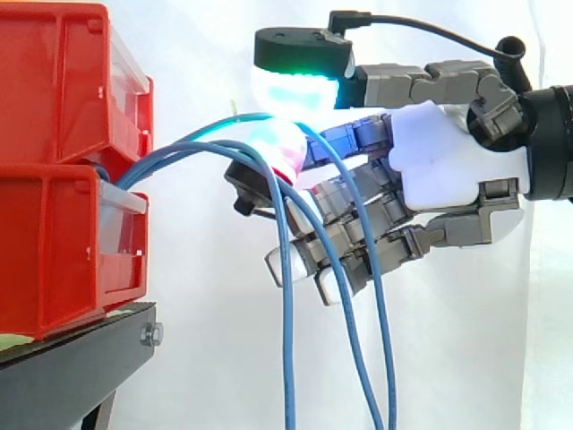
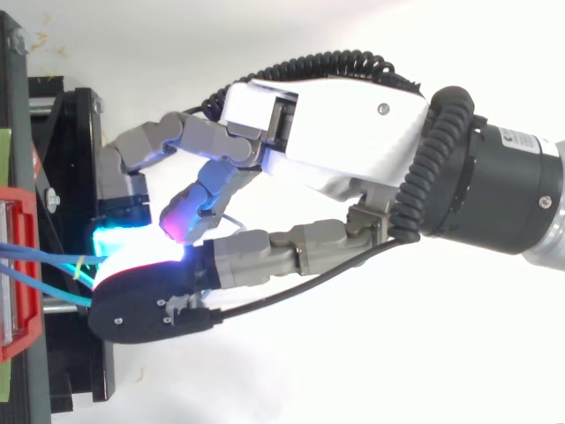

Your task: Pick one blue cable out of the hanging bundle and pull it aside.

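We are pinching one thin blue rubber cable (image 1: 228,120) between the green-glowing thumb pad (image 1: 295,90) and a pink-glowing fingertip (image 1: 279,148) of the grey-and-white robot hand (image 1: 439,161), the cable running leftward to the stacked red plastic bins (image 1: 63,179) while the other blue cables (image 1: 288,340) are draping across the lower fingers.

Hand (image 1: 439,166): white moulded palm shell, grey segmented fingers.
Fingertips (image 1: 295,90): thick pads glowing green-cyan and magenta, one black-backed.
Wrist (image 2: 494,190): fat black cylinder, white label.
Screw (image 2: 381,109): small, in the white shell.
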Controlling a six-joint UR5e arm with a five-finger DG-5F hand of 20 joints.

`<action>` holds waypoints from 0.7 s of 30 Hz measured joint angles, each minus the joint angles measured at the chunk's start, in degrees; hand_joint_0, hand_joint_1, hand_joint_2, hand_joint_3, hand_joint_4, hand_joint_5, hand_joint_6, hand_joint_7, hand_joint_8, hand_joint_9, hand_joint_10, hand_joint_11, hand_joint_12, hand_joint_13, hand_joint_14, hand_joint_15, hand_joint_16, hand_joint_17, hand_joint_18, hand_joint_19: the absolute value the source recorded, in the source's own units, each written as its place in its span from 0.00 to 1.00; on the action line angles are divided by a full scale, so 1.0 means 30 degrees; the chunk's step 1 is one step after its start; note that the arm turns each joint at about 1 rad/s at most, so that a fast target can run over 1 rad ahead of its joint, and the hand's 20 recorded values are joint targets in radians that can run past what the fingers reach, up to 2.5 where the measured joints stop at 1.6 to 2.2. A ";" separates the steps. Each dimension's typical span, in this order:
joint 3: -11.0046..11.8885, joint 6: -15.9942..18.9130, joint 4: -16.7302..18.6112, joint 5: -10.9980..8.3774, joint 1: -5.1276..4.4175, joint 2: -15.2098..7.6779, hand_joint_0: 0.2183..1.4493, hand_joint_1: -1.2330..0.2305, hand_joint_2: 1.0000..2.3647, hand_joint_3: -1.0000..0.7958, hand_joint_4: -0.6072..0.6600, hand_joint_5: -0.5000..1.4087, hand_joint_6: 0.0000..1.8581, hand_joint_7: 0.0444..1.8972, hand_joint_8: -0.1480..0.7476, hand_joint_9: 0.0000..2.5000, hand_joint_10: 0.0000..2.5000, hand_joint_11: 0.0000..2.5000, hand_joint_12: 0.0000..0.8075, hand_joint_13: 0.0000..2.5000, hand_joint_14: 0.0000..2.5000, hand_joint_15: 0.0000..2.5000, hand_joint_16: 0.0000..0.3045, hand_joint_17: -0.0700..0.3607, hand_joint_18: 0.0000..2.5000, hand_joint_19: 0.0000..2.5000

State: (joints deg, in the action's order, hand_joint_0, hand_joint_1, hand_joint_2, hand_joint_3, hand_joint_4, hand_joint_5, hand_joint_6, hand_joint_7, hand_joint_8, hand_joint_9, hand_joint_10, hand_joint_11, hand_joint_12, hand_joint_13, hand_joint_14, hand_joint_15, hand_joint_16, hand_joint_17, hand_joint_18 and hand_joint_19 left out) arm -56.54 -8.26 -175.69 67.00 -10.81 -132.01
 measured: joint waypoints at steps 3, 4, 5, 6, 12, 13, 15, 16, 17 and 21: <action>0.0049 0.0000 -0.0041 -0.0008 0.0019 0.0000 0.32 0.33 0.01 0.65 0.53 0.19 0.49 0.80 0.53 0.40 0.00 0.22 0.55 0.35 0.01 0.20 0.21 0.49 0.32 0.26; 0.0058 -0.0001 -0.0064 -0.0008 0.0020 0.0001 0.32 0.33 0.01 0.65 0.53 0.19 0.49 0.80 0.54 0.40 0.00 0.22 0.55 0.35 0.01 0.20 0.21 0.49 0.32 0.26; 0.0068 -0.0001 -0.0096 -0.0005 0.0021 0.0001 0.32 0.33 0.01 0.66 0.52 0.19 0.49 0.80 0.54 0.40 0.00 0.22 0.56 0.35 0.01 0.20 0.21 0.49 0.32 0.26; 0.0078 -0.0001 -0.0150 -0.0003 0.0023 0.0000 0.32 0.33 0.01 0.66 0.52 0.19 0.49 0.80 0.54 0.40 0.00 0.22 0.56 0.35 0.01 0.19 0.21 0.50 0.32 0.25; 0.0076 -0.0001 -0.0615 -0.0040 0.0011 -0.0005 0.32 0.32 0.00 0.66 0.50 0.20 0.49 0.79 0.48 0.31 0.00 0.10 0.55 0.25 0.00 0.12 0.20 0.48 0.20 0.18; 0.0075 -0.0001 -0.0727 -0.0049 0.0009 -0.0002 0.32 0.31 0.00 0.66 0.49 0.20 0.49 0.79 0.48 0.30 0.00 0.08 0.54 0.24 0.00 0.11 0.20 0.48 0.19 0.17; 0.0074 -0.0001 -0.0982 -0.0075 0.0006 -0.0009 0.32 0.30 0.00 0.65 0.50 0.20 0.48 0.80 0.45 0.24 0.00 0.02 0.53 0.20 0.00 0.08 0.20 0.47 0.14 0.13; 0.0073 -0.0001 -0.1067 -0.0080 0.0005 -0.0014 0.32 0.30 0.00 0.65 0.50 0.20 0.48 0.81 0.45 0.23 0.00 0.01 0.52 0.19 0.00 0.07 0.20 0.48 0.14 0.12; 0.0069 -0.0001 -0.1166 -0.0087 -0.0002 -0.0017 0.32 0.30 0.00 0.65 0.49 0.20 0.48 0.81 0.44 0.21 0.00 0.00 0.51 0.17 0.00 0.06 0.20 0.48 0.12 0.10; 0.0009 -0.0033 -0.1456 -0.0096 -0.0034 -0.0012 0.31 0.29 0.00 0.65 0.47 0.20 0.48 0.81 0.42 0.16 0.00 0.00 0.50 0.13 0.00 0.03 0.21 0.49 0.06 0.06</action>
State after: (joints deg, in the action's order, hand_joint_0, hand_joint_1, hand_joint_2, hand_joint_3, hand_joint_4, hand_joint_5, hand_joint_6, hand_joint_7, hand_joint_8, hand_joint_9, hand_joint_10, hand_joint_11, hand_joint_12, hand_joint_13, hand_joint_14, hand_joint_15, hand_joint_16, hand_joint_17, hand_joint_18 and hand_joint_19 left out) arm -56.51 -8.36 -180.06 66.72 -10.91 -132.05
